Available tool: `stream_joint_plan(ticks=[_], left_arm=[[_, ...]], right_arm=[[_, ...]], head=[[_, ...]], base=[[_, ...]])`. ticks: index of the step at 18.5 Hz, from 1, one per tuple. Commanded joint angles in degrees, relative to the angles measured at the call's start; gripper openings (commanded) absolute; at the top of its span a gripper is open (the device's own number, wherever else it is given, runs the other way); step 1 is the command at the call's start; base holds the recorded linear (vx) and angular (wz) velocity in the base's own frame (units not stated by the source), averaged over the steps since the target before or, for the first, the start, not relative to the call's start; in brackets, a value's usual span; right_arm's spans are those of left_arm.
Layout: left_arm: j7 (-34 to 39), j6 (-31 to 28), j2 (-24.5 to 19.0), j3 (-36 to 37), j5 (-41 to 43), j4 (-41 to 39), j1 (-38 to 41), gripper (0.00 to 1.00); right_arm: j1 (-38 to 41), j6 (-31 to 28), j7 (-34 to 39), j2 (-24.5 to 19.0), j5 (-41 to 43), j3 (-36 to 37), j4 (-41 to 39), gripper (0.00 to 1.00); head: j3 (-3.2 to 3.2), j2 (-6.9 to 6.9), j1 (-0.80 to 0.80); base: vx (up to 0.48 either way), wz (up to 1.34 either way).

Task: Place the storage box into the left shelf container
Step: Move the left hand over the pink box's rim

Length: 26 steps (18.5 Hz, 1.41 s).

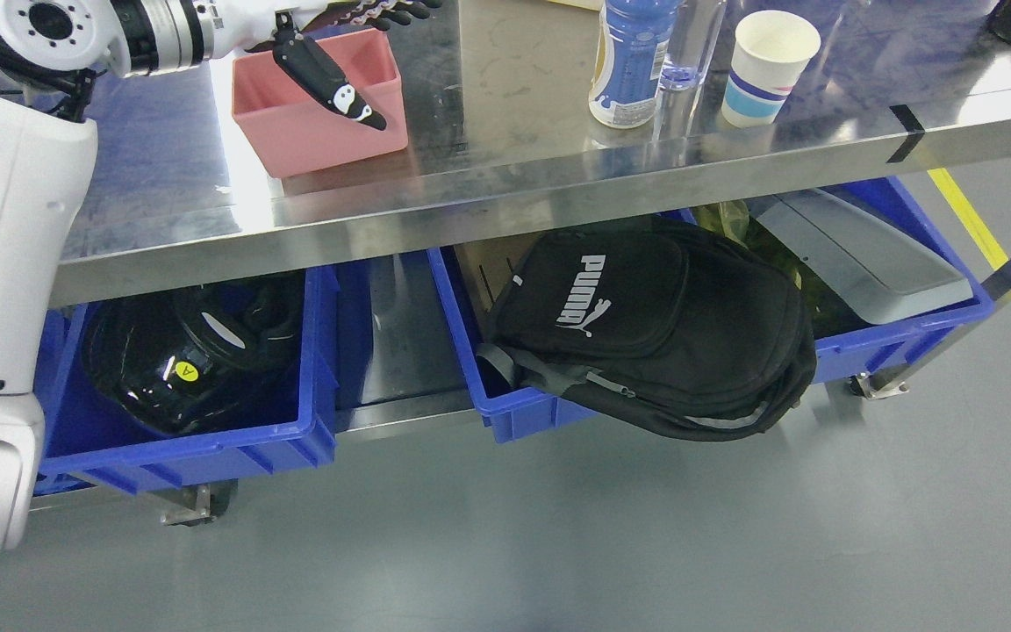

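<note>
1. Pink storage box [317, 118] sits on table [558, 158]; not moved yet.
2. Left hand [339, 61] above box.
3. Left: lift, lower into left blue container [207, 456] on shelf below.

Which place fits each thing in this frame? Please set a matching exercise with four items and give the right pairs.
Things:
1. pink storage box
2. paper cup
3. black backpack
4. black helmet

Places:
A. in the left blue bin under the table
B. hanging over the front of the middle blue bin
C. on the tabletop, right of the bottle
D. on the tabletop, under the left hand

Pairs: 1-D, 2-C, 3-B, 4-A
</note>
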<state>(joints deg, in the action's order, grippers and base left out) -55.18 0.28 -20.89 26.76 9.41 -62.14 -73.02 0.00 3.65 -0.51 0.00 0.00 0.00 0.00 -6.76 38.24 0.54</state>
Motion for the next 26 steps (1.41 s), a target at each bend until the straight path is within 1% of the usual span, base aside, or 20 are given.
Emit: stream_joint_plan(ticks=[1, 2, 4, 6, 9, 14, 16, 18, 19, 22, 24, 26], left_arm=[[0.07, -0.37, -1.88, -4.88, 0.44, -6.14, -0.81, 0.95], [-0.02, -0.98, -1.96, -4.79, 0.44, -6.76, -0.55, 0.95], [-1.15, -2.47, -4.15, -3.74, 0.44, -9.03, 0.76, 0.95], [-2.04, -5.62, -5.65, -2.77, 0.17, -12.63, 4.01, 0.95], [-2.04, -9.15, -5.22, -2.77, -0.70, -15.20, 7.00, 0.95], [-1.95, -13.90, -3.81, -2.77, -1.41, -15.20, 6.92, 0.95], [-1.95, -15.39, -3.99, -1.72, -1.93, -15.11, 7.10, 0.95], [-2.04, -15.57, -5.38, -1.36, -2.11, -15.20, 7.10, 0.94], [-2.04, -15.57, -6.87, -1.36, -2.37, -15.20, 7.10, 0.94], [-2.13, -15.57, -9.52, -0.05, -4.83, -15.20, 7.62, 0.93], [-2.13, -15.57, -10.14, 1.71, -5.89, -15.29, 7.89, 0.93], [-2.13, -15.57, -9.88, 2.33, -5.89, -15.20, 8.24, 0.93]], right_arm=[[-0.35, 0.04, -0.20, 1.00, 0.09, 0.17, -1.00, 1.00], [-0.35, 0.04, -0.28, 1.00, 0.09, 0.17, -1.00, 1.00], [-0.35, 0.04, -0.28, 1.00, 0.09, 0.17, -1.00, 1.00], [-0.35, 0.04, -0.28, 1.00, 0.09, 0.17, -1.00, 1.00], [-0.35, 0.04, -0.28, 1.00, 0.09, 0.17, -1.00, 1.00], [-0.35, 0.04, -0.19, 1.00, 0.09, 0.17, -1.00, 1.00], [-0.35, 0.04, -0.19, 1.00, 0.09, 0.17, -1.00, 1.00], [-0.35, 0.04, -0.20, 1.00, 0.09, 0.17, -1.00, 1.00], [-0.35, 0.04, -0.19, 1.00, 0.09, 0.17, -1.00, 1.00], [-0.35, 0.04, -0.28, 1.00, 0.09, 0.17, -1.00, 1.00], [-0.35, 0.04, -0.28, 1.00, 0.09, 0.17, -1.00, 1.00], [-0.35, 0.04, -0.28, 1.00, 0.09, 0.17, -1.00, 1.00]], head=[[0.00, 0.00, 0.00], [0.00, 0.00, 0.00], [0.00, 0.00, 0.00], [0.00, 0.00, 0.00], [0.00, 0.00, 0.00], [0.00, 0.00, 0.00], [0.00, 0.00, 0.00], [0.00, 0.00, 0.00], [0.00, 0.00, 0.00], [0.00, 0.00, 0.00], [0.00, 0.00, 0.00], [0.00, 0.00, 0.00]], base=[[0.000, 0.00], [0.000, 0.00], [-0.001, 0.02], [0.000, 0.00], [0.000, 0.00], [0.000, 0.00], [0.000, 0.00], [0.000, 0.00], [0.000, 0.00], [0.000, 0.00], [0.000, 0.00], [0.000, 0.00]])
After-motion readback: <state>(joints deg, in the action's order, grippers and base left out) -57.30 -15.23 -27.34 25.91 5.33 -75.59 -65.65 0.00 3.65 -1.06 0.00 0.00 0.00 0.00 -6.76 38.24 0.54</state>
